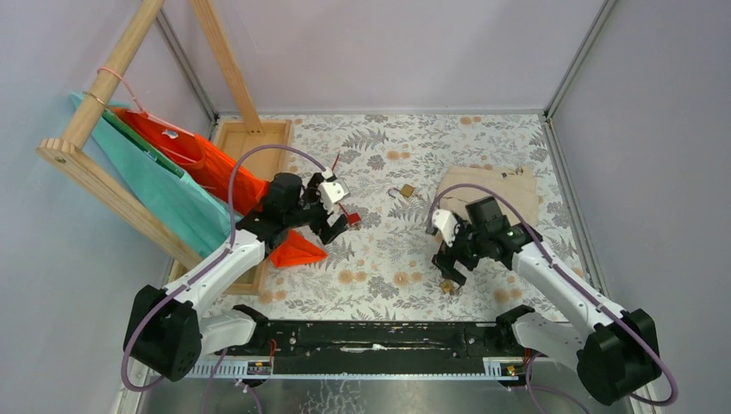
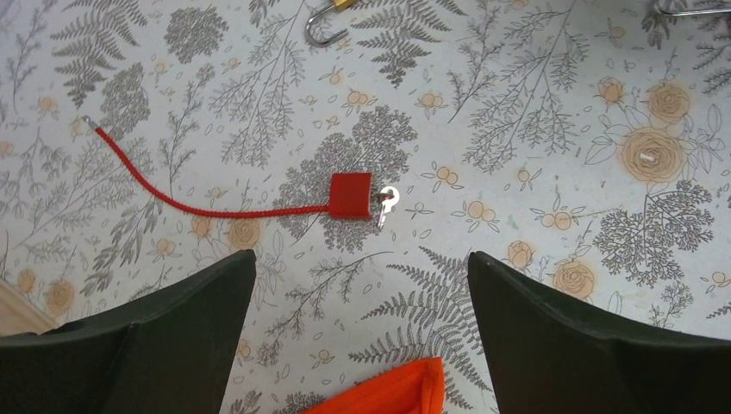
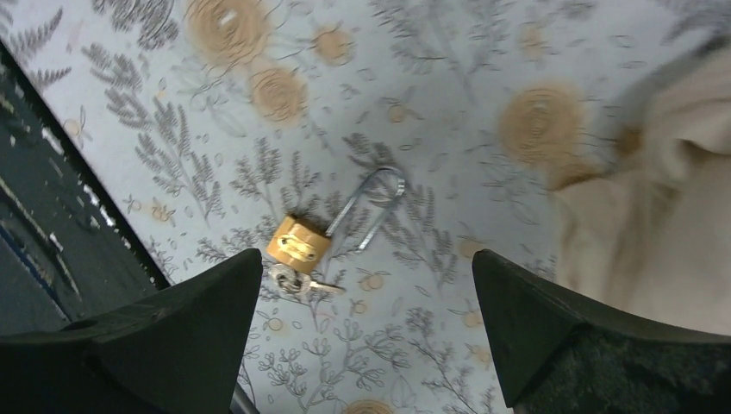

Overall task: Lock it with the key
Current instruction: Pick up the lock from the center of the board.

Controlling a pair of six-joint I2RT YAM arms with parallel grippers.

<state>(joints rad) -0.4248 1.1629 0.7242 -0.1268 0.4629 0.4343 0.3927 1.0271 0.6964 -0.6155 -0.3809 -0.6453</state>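
Along the table's (image 2: 534,103) left side, an orange bag (image 1: 215,168) lay across a wooden tray (image 1: 246,142). The right gripper (image 3: 366,276) hung with fingers wide apart and empty above a brass padlock (image 3: 297,244), a small key (image 3: 297,283) against it. Farther out, the left gripper (image 2: 362,276), equally wide and empty, hovered over the lock (image 2: 351,194), which lay flat on the table with a key (image 2: 386,203) in its body and its red cable (image 2: 172,203) trailing away.

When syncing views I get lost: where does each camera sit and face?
Top external: above and behind, looking down at the table; left arm, right arm.
Left wrist: looks down on the red cable lock; open left end effector.
Right wrist: looks down on a brass padlock; open right end effector.
Shared: top external shows the red cable lock too.
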